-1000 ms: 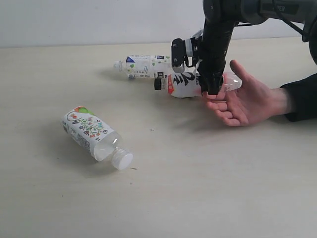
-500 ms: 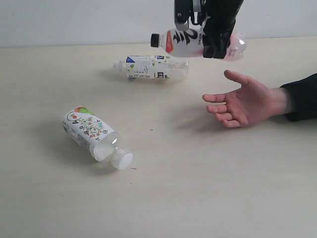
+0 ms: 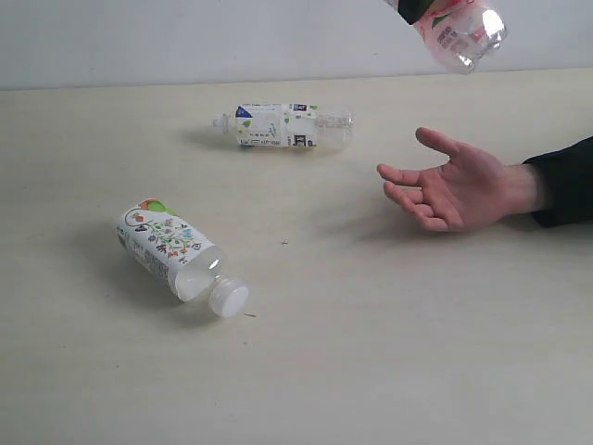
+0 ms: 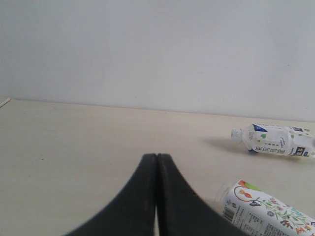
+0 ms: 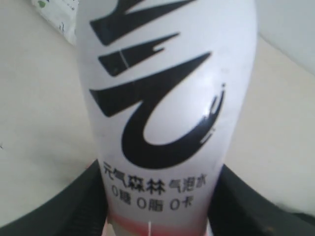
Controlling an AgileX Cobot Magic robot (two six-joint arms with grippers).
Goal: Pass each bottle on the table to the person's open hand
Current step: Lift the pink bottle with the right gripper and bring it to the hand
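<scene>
My right gripper is shut on the black-and-pink script bottle, one black finger on each side of its lower body. In the exterior view that bottle hangs tilted at the top edge, above and slightly behind the person's open hand, clearly apart from it. Only a black tip of the gripper shows there. The hand rests palm up on the table. My left gripper is shut and empty, well above the table. A fourth bottle is out of view.
A white-capped bottle with blue and green print lies on its side at the back. The floral bottle lies at the left front, cap toward the front. Both also show in the left wrist view, the printed bottle and the floral bottle.
My right gripper has lifted the script bottle off the table beside the hand, up and to the right, nearly out of the exterior view. The hand and other bottles stayed.
</scene>
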